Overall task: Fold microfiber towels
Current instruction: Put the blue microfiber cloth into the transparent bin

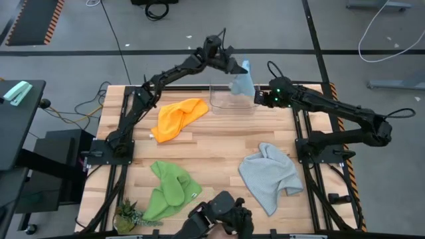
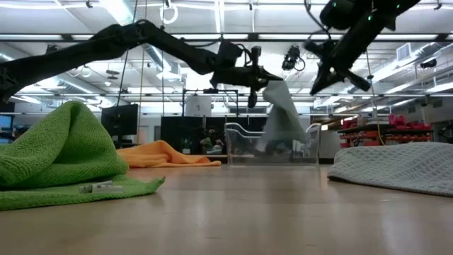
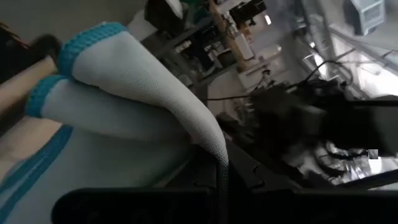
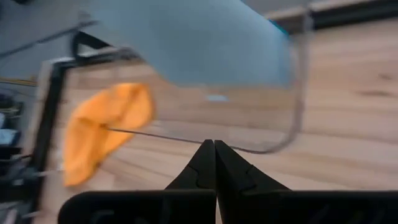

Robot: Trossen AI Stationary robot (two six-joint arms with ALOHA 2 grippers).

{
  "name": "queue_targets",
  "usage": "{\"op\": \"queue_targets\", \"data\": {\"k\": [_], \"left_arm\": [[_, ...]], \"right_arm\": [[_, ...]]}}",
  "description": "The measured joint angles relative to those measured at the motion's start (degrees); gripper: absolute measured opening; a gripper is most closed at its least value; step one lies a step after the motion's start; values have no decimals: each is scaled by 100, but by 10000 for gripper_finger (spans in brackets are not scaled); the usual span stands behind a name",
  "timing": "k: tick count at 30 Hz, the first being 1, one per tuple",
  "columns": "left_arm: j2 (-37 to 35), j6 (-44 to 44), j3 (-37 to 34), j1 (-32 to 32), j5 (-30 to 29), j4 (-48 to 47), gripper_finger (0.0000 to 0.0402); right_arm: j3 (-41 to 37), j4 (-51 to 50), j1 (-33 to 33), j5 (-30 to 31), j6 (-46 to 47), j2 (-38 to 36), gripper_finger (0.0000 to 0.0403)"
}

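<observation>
My left gripper (image 1: 237, 66) is at the table's far middle, shut on the light blue towel (image 1: 244, 83), which hangs over a clear plastic bin (image 1: 232, 106). My right gripper (image 1: 261, 97) is shut and empty just right of the bin; its wrist view (image 4: 214, 163) shows the closed fingertips above the bin. The yellow-orange towel (image 1: 178, 117) lies crumpled on the table left of the bin. The green towel (image 1: 169, 189) lies bunched near the front left. The grey towel (image 1: 269, 176) lies rumpled at the front right. My left gripper pinches a bunched upper part of the light blue towel (image 3: 214, 152) between its two fingers. The fingers come about level from the table's left (image 2: 260, 76). The towel hangs slack below them, and its lower part (image 2: 282, 138) is inside the clear bin.
A small potted plant (image 1: 129, 214) stands at the front left corner. A dark device (image 1: 222, 216) sits at the near edge. Bare wood lies between the towels in the table's middle (image 1: 219, 143).
</observation>
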Motion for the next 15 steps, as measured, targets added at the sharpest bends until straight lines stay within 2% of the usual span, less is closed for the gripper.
{"op": "queue_targets", "data": {"k": [5,8,11,15], "left_arm": [[187,-639,2,-157,-134,879,10],[168,-717,16,-196,-308,1184,10],[165,-793,15,-159,-399,987,10],[166,-131,12,-176,-884,82,10]], "right_arm": [[222,-22,314,327,-98,-200,0],[277,-17,428,424,-138,-232,0],[280,-25,501,446,-144,-230,0],[280,-24,594,488,-144,-228,0]]}}
